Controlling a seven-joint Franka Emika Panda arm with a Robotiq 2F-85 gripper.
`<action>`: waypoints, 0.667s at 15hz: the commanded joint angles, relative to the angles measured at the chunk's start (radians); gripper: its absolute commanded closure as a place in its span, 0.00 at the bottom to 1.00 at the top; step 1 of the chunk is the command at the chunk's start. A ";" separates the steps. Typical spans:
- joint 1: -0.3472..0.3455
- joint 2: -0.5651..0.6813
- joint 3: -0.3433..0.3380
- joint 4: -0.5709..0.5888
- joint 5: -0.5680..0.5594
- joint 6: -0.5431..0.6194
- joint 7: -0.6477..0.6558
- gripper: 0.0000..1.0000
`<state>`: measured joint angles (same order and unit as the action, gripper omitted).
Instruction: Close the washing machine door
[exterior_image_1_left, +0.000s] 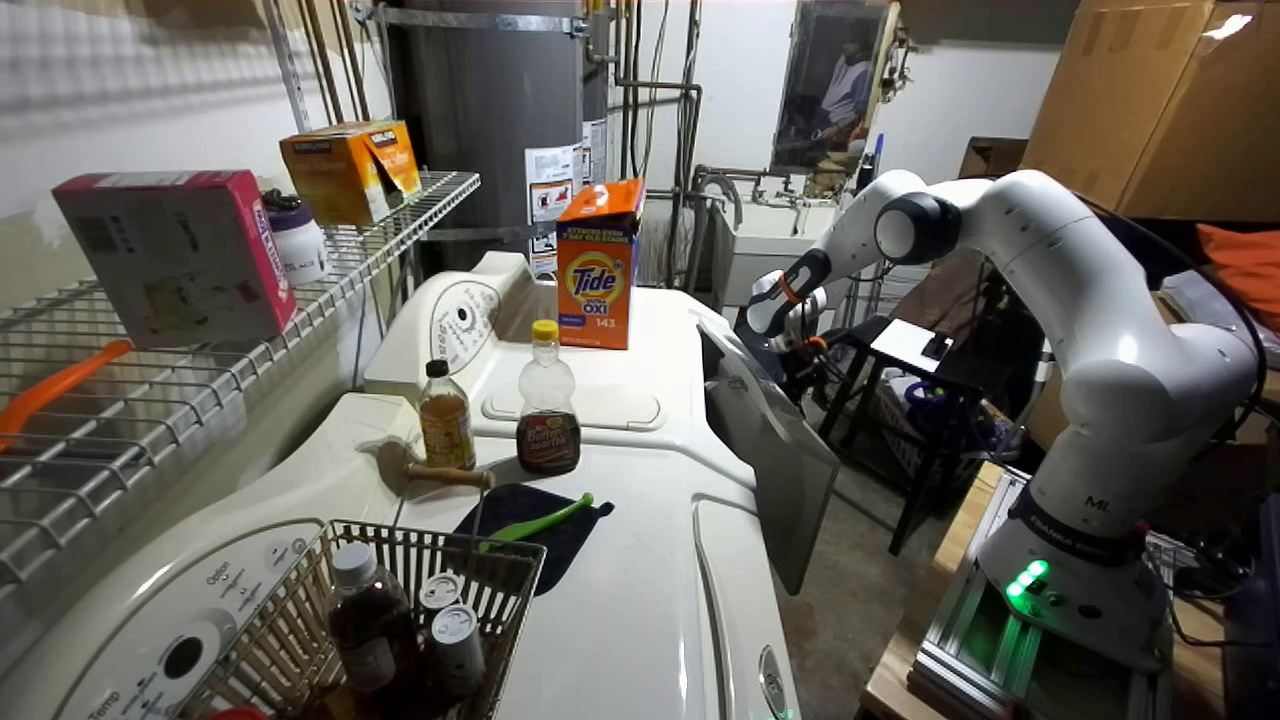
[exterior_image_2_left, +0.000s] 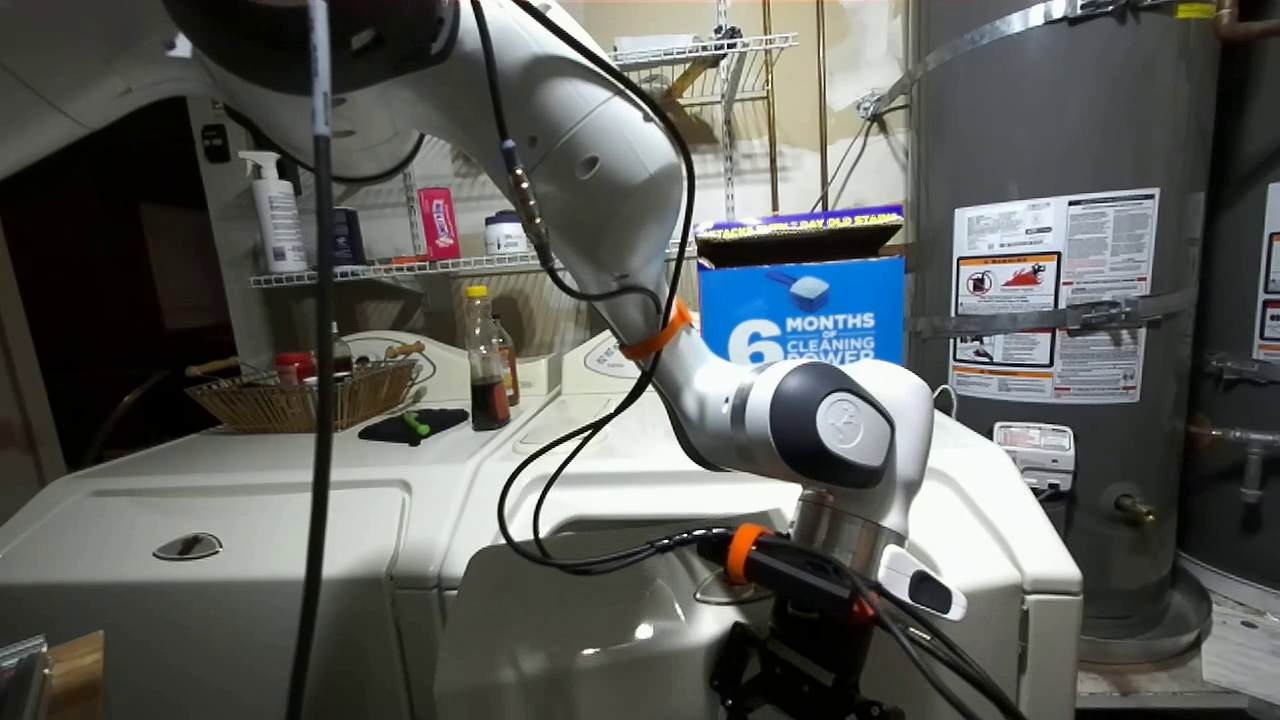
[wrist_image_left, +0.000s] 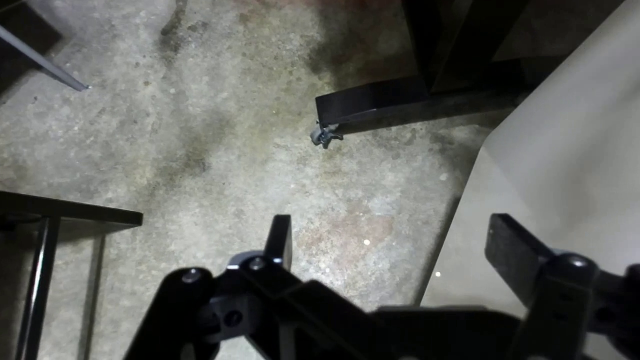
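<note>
- Where the wrist view looks down past the gripper (wrist_image_left: 395, 245), its two dark fingers (wrist_image_left: 515, 255) stand wide apart; concrete floor (wrist_image_left: 345, 200), stained and mottled, and the edge of the washing machine door (wrist_image_left: 560, 170) show between them. Contact cannot be told.
- Washing machine door: open, standing out from the front of the washing machine (exterior_image_1_left: 610, 385). The wrist view gives only a pale, smooth, angled portion; both exterior views show a broad panel, faintly glossy.
- Black bar (wrist_image_left: 372, 102) with a small grey fitting (wrist_image_left: 325, 135) at its tip: seen in the wrist view.
- Arm (exterior_image_1_left: 1110, 380): smooth white casing, orange bands (exterior_image_2_left: 655, 335); green lights (exterior_image_1_left: 1028, 577) on its base show in an exterior view.
- Detergent box (exterior_image_1_left: 597, 310): cardboard, flap raised, on the washing machine; an exterior view gives its orange face, an exterior view its blue face (exterior_image_2_left: 800, 290).
- Basket (exterior_image_2_left: 300, 408): thin slats, wooden handles (exterior_image_1_left: 450, 476), bottles (exterior_image_1_left: 370, 630) inside, on the adjoining glossy appliance (exterior_image_1_left: 620, 580).
- Water heater (exterior_image_1_left: 470, 130): grey cylinder with metal straps (exterior_image_2_left: 1180, 305); its brass valve (exterior_image_2_left: 1135, 510) shows in an exterior view.
</note>
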<state>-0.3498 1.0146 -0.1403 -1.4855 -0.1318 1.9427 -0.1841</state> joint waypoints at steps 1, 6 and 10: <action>0.002 -0.015 0.042 -0.039 0.095 0.048 0.027 0.00; -0.003 -0.022 0.103 -0.072 0.231 0.098 0.030 0.00; -0.006 -0.028 0.133 -0.104 0.308 0.143 0.017 0.00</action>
<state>-0.3525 1.0116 -0.0433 -1.5439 0.0980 2.0329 -0.1680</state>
